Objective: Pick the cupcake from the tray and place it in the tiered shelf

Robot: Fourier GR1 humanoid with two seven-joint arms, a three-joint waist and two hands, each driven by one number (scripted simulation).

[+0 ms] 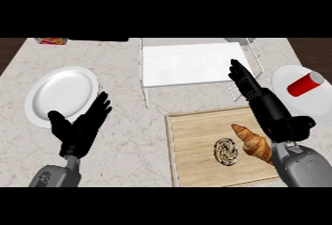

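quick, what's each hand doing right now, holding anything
Left hand: open, fingers straight, holding nothing, over the counter beside the empty white plate.
Right hand: open, fingers straight, holding nothing, above the wooden tray near the tiered shelf.

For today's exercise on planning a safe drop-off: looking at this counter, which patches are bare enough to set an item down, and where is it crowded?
Bare counter lies between the white plate and the tiered shelf, and below it, between the left hand and the wooden tray. The shelf's white top also shows bare. It is crowded at right: the right hand hangs over the tray's croissant and cupcake, beside the plate carrying a red can.
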